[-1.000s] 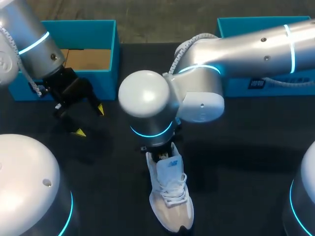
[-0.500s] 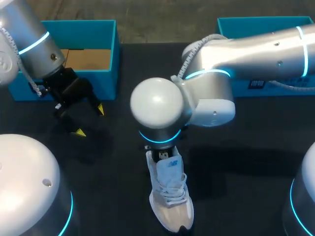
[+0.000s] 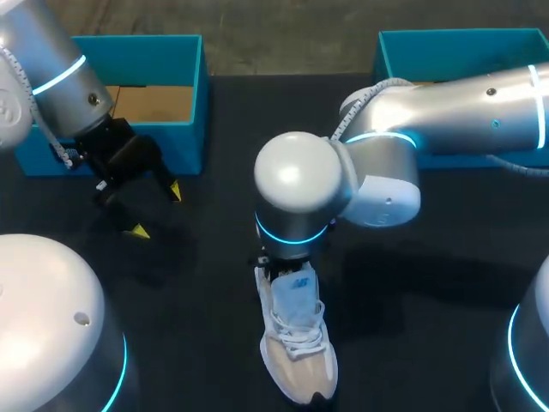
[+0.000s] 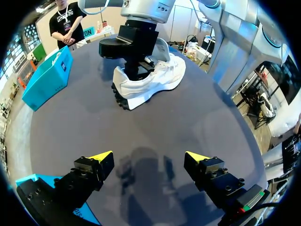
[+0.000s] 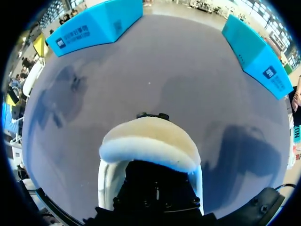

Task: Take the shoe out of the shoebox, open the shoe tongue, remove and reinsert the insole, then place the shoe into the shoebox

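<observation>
Shoe (image 3: 297, 343) stands on the table (image 3: 206, 335), outside the blue shoebox (image 3: 190, 112) — left claw (image 4: 148, 157) released, right claw (image 4: 137, 70) unclear.

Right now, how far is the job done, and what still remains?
Done: the shoe stands on the table, out of the shoebox. In hand: the right gripper is down in the shoe's opening; the insole is hidden. The left gripper hangs open, empty. Left, probably: insole out and in again, then the shoe back into the shoebox.

My left tool (image 3: 154, 210) hangs with fingers spread wide; my right arm (image 3: 446, 103) extends to mid-worktop, wrist pointing down.
</observation>
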Controlling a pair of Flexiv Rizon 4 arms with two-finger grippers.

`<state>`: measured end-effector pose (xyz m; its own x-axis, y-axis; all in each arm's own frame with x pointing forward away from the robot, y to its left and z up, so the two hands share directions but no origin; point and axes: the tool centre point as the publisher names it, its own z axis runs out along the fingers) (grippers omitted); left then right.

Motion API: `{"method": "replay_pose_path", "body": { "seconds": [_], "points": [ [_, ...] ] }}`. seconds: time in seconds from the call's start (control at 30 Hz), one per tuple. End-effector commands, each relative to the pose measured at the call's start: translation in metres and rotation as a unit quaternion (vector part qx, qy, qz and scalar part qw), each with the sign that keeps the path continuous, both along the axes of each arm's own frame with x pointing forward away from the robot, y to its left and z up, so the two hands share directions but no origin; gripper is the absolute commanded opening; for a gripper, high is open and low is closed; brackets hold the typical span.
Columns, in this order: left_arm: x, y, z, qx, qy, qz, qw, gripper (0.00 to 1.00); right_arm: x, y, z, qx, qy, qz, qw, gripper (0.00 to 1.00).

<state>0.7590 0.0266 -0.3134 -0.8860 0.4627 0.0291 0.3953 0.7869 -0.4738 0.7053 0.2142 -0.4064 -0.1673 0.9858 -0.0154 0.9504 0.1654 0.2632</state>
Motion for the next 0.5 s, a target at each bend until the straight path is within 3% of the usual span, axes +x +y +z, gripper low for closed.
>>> {"method": "replay_pose_path", "body": {
  "seconds": [0.03,0.37,0.5],
  "points": [
    [-0.001,0.000,0.000,0.001,-0.001,0.000,1.000,1.00,-0.012,0.009,-0.009,-0.006,0.003,-0.001,1.000,0.00],
    [-0.001,0.000,0.000,0.001,-0.001,0.000,1.000,1.00,-0.028,0.010,0.025,-0.021,-0.033,0.005,0.999,0.00],
    [-0.001,0.000,0.000,0.001,-0.001,0.000,1.000,1.00,-0.028,0.009,0.027,-0.023,-0.032,0.008,0.999,0.00]
  ]
}}
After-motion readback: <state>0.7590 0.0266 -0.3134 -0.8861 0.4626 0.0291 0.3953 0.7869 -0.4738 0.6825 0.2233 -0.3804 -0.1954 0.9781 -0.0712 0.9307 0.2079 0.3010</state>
